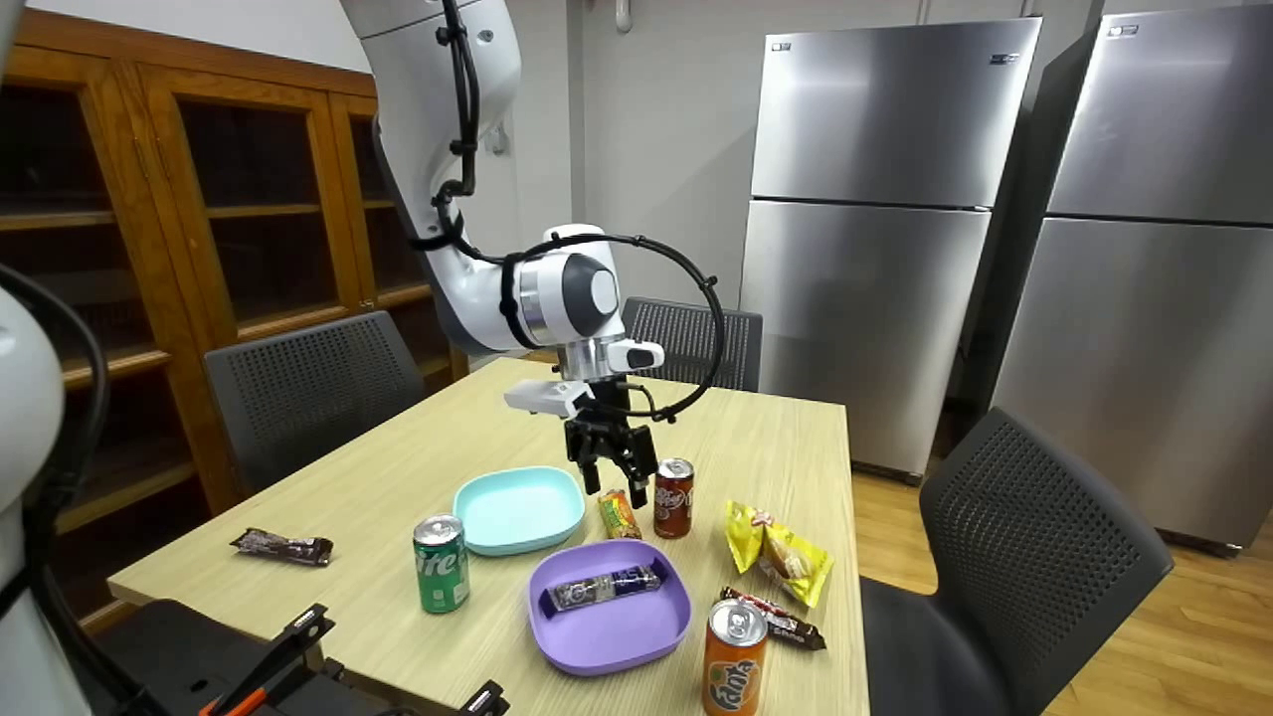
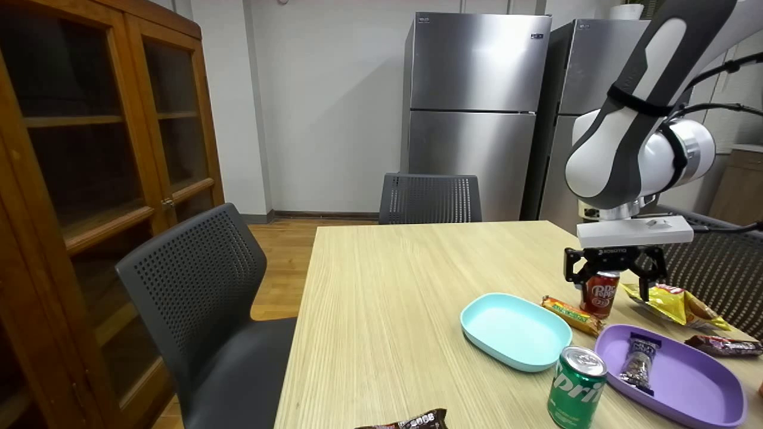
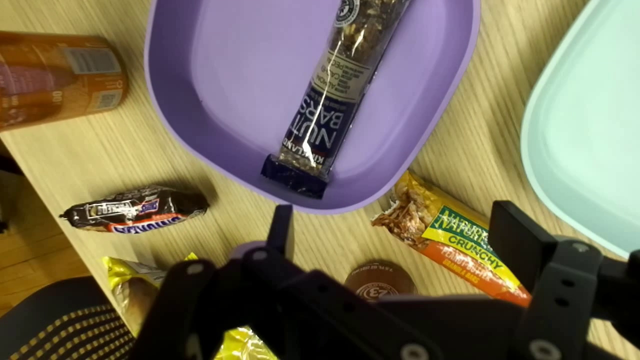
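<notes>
My gripper [image 1: 615, 485] hangs over the table with its jaws spread wide and nothing held. In the wrist view the gripper [image 3: 401, 227] has a torn-ended orange and yellow granola bar [image 3: 465, 235] below, partly covered by a finger. A dark red Dr Pepper can [image 1: 673, 502] stands upright close beside the fingers; in the wrist view the can [image 3: 381, 280] is mostly hidden by the gripper. A purple dish [image 3: 240, 75] holds a dark blue nut bar [image 3: 330, 100]. Beside it sits a turquoise dish [image 1: 517, 507], with nothing in it.
A green Sprite can [image 1: 441, 564] and an orange Fanta can [image 1: 734, 661] stand upright. A yellow snack bag [image 1: 778, 552] and a dark wrapped bar [image 1: 776, 617] lie near one edge. Another dark bar [image 1: 282, 546] lies at the opposite side. Chairs [image 2: 202, 298] surround the table.
</notes>
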`<state>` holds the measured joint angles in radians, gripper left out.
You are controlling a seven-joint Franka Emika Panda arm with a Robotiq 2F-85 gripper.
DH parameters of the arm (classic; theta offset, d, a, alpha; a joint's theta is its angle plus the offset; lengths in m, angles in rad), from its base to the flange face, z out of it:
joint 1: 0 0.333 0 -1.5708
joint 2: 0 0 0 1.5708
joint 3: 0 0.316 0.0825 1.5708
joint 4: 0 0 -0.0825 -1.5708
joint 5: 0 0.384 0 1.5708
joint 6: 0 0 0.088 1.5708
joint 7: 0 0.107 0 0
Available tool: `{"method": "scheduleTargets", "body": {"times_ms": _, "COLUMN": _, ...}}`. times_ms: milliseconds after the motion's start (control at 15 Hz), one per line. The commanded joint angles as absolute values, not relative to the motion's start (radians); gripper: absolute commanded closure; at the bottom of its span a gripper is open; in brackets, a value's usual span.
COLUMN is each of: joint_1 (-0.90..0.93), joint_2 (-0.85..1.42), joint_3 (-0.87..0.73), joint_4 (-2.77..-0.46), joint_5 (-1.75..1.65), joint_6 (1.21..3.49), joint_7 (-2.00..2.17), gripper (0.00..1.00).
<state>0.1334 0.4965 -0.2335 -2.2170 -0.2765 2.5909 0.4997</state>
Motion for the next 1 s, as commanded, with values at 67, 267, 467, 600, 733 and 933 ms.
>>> {"method": "scheduleTargets", "body": {"times_ms": 67, "joint_1": 0.141, "joint_2": 0.499, "joint_3": -0.242, "joint_4": -2.211, "joint_5": -0.282, "joint_6": 2.593, "joint_7": 0.488, "gripper": 0.00}}
{"method": "scheduleTargets", "body": {"times_ms": 267, "joint_1": 0.104, "joint_2": 0.503, "joint_3": -0.201, "joint_4": -2.199, "joint_5": -0.284, "joint_6": 2.603, "joint_7": 0.335, "gripper": 0.00}}
{"method": "scheduleTargets", "body": {"times_ms": 467, "joint_1": 0.087, "joint_2": 0.511, "joint_3": -0.182, "joint_4": -2.185, "joint_5": -0.297, "joint_6": 2.616, "joint_7": 0.196, "gripper": 0.00}}
{"method": "scheduleTargets", "body": {"times_ms": 600, "joint_1": 0.087, "joint_2": 0.522, "joint_3": -0.181, "joint_4": -2.170, "joint_5": -0.319, "joint_6": 2.609, "joint_7": 0.116, "gripper": 0.00}}
{"method": "scheduleTargets", "body": {"times_ms": 733, "joint_1": 0.088, "joint_2": 0.532, "joint_3": -0.182, "joint_4": -2.156, "joint_5": -0.347, "joint_6": 2.606, "joint_7": 0.053, "gripper": 0.00}}
{"method": "scheduleTargets", "body": {"times_ms": 933, "joint_1": 0.101, "joint_2": 0.544, "joint_3": -0.181, "joint_4": -2.149, "joint_5": -0.388, "joint_6": 2.612, "joint_7": 0.013, "gripper": 0.00}}
